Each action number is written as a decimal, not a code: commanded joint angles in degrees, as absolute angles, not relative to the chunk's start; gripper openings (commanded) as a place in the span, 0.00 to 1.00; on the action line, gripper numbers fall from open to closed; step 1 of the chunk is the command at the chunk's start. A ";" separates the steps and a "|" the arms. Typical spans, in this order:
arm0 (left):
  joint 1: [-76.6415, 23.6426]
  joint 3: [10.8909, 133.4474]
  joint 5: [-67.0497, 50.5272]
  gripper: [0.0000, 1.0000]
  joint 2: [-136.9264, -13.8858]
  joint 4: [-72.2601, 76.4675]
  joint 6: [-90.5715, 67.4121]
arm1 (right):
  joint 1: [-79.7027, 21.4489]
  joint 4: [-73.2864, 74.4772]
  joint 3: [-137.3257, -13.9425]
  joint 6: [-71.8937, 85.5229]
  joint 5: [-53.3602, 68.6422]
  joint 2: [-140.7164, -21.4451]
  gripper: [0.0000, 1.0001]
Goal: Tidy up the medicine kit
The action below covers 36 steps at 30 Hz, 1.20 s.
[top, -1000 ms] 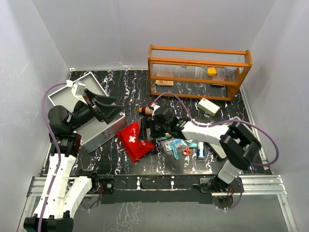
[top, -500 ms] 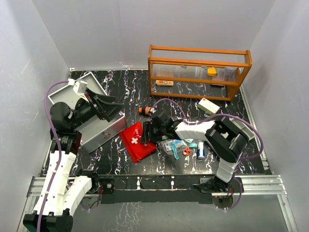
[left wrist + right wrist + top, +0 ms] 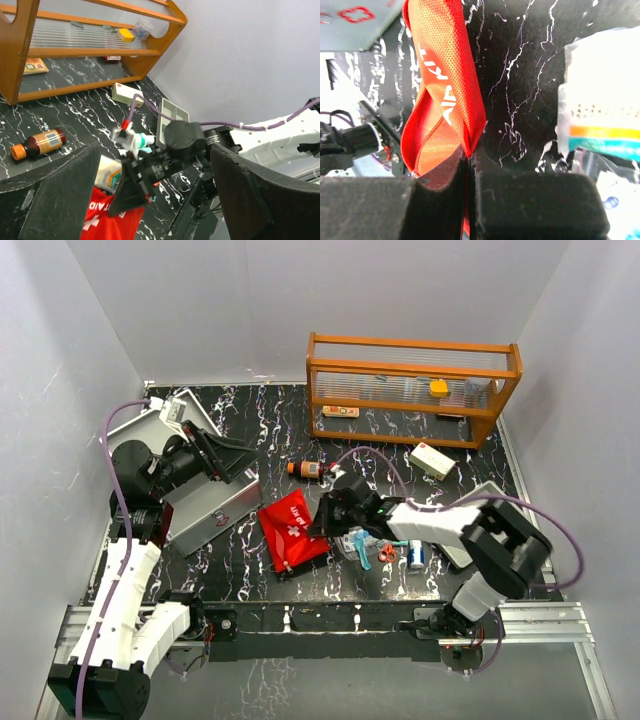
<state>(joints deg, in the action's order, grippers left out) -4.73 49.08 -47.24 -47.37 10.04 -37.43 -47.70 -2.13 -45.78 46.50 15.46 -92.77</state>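
Observation:
The medicine kit is a red zip pouch (image 3: 293, 530) with a white cross, lying near the table's middle with its zipper mouth gaping. My right gripper (image 3: 322, 521) is shut on the pouch's right edge. In the right wrist view the red fabric (image 3: 447, 75) is pinched between the closed fingers of that gripper (image 3: 470, 159). My left gripper (image 3: 228, 460) hangs open and empty above the grey metal case (image 3: 212, 512) at the left. From the left wrist view its gripper (image 3: 155, 148) frames the right arm and the pouch (image 3: 112, 220).
Loose supplies (image 3: 375, 543) lie right of the pouch: a packet (image 3: 602, 100), orange-handled scissors (image 3: 387, 552) and a white tube (image 3: 416, 554). A brown bottle (image 3: 305, 469) and a white box (image 3: 432, 460) lie in front of the orange shelf (image 3: 410, 390) at the back.
My right gripper went from open to shut on the pouch's edge and drew back to the right, turning the pouch. My left arm lowered slightly toward the back.

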 commanded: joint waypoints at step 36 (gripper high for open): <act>-20.46 40.25 -41.56 0.68 -57.61 17.03 -55.39 | -38.17 -7.47 -43.17 52.43 15.11 -54.48 0.00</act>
